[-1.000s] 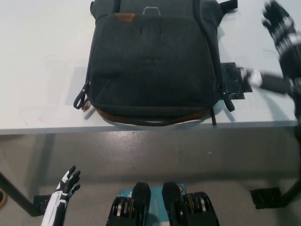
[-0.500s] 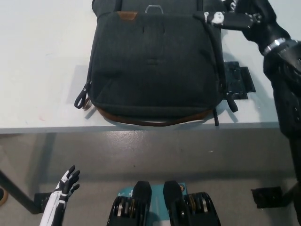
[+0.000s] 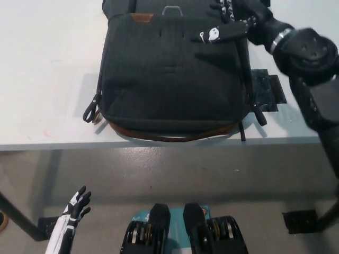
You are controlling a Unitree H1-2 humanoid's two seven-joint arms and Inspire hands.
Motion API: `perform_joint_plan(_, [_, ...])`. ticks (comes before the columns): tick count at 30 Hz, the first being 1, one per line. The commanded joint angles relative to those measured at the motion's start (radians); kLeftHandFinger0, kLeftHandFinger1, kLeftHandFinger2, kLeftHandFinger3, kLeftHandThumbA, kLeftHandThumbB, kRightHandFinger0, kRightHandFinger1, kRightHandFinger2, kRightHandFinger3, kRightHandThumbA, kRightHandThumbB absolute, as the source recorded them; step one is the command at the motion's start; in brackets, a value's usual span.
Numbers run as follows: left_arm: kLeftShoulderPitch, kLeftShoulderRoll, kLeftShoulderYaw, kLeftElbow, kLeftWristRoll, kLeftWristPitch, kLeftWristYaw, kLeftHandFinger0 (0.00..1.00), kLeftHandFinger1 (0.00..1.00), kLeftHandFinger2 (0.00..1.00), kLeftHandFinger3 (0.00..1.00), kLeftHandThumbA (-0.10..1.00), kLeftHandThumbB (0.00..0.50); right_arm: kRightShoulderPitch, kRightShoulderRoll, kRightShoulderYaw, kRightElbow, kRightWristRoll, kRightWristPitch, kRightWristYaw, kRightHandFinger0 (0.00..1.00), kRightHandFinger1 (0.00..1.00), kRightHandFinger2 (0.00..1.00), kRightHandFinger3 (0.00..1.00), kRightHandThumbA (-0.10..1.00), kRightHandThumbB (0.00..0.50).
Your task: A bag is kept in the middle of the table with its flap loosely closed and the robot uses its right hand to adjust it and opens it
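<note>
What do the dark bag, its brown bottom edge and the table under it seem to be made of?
The bag looks like dark grey woven fabric, matte, with a faint heathered texture. Its bottom trim looks like tan leather or an imitation, smooth with a slight sheen. The small loop at the top looks like metal, thin and shiny. The table seems to be a smooth white laminate or painted board; I cannot tell which.

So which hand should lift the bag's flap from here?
Right. The black right hand is already over the flap of the bag, near its top edge; the white left hand hangs below the table.
</note>
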Motion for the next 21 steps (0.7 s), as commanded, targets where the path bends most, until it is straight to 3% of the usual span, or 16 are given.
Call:
perform_joint_plan(1, [-0.008,0.019,0.0,-0.017,0.008,-0.044,-0.004,1.0,1.0,1.0,1.0,1.0,0.174,-0.095,-0.053,0.049,0.031,-0.101,-0.029,0.064,1.0,1.0,1.0,1.0,1.0,0.382])
perform_joint_plan(5, [-0.009,0.02,0.0,-0.022,-0.002,-0.041,-0.012,1.0,1.0,1.0,1.0,1.0,0.173,-0.119,-0.072,0.106,0.072,-0.128,-0.013,0.141,1.0,1.0,1.0,1.0,1.0,0.356])
perform_joint_plan(8, [-0.013,0.021,-0.002,-0.025,-0.001,-0.041,-0.015,1.0,1.0,1.0,1.0,1.0,0.177,-0.131,-0.092,0.17,0.112,-0.185,-0.042,0.177,1.0,1.0,1.0,1.0,1.0,0.355])
perform_joint_plan(11, [-0.016,0.026,-0.004,-0.029,0.007,-0.04,-0.015,1.0,1.0,1.0,1.0,1.0,0.169,-0.123,-0.103,0.202,0.132,-0.216,-0.017,0.181,1.0,1.0,1.0,1.0,1.0,0.383])
perform_joint_plan(15, [-0.023,0.036,-0.005,-0.028,-0.002,-0.034,-0.026,1.0,1.0,1.0,1.0,1.0,0.179,-0.119,-0.112,0.211,0.146,-0.215,0.007,0.223,1.0,1.0,1.0,1.0,1.0,0.374])
perform_joint_plan(18, [-0.032,0.04,-0.005,-0.019,0.008,-0.035,-0.022,1.0,1.0,1.0,1.0,1.0,0.2,-0.139,-0.117,0.225,0.187,-0.222,0.003,0.276,1.0,1.0,1.0,1.0,1.0,0.448])
perform_joint_plan(19, [-0.032,0.042,-0.008,-0.018,0.014,-0.036,-0.022,1.0,1.0,1.0,1.0,1.0,0.2,-0.146,-0.115,0.22,0.208,-0.212,0.028,0.298,1.0,1.0,1.0,1.0,1.0,0.483])
perform_joint_plan(21, [-0.034,0.038,-0.011,-0.018,0.017,-0.033,-0.02,1.0,1.0,1.0,1.0,1.0,0.195,-0.155,-0.106,0.19,0.226,-0.171,0.105,0.332,0.92,1.0,1.0,1.0,0.99,0.5])
